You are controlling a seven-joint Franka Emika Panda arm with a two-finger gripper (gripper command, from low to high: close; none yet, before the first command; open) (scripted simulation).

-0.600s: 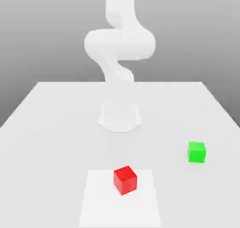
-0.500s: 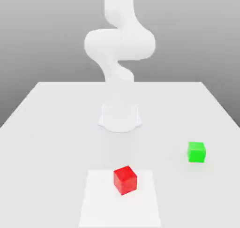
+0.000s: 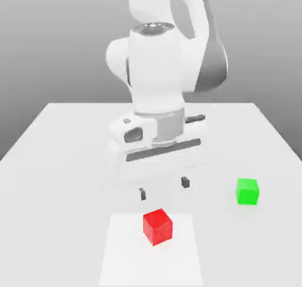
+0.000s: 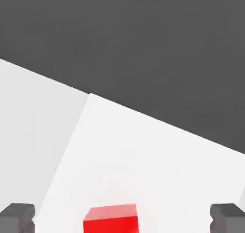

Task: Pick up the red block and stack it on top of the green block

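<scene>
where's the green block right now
The green block sits on the table at the exterior view's right, apart from the red block, which lies lower and toward the left.

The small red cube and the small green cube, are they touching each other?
Apart. In the exterior view, the small red cube sits on a lighter patch, and bare white table separates it from the small green cube.

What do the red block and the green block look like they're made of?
Red block: looks like plain matte plastic or painted wood. Its faces are flat and uniform red, with only a faint sheen and no grain or markings. Green block: apparently the same, with even green faces and crisp edges. Both are simulator renders, so the true material stays open.
</scene>
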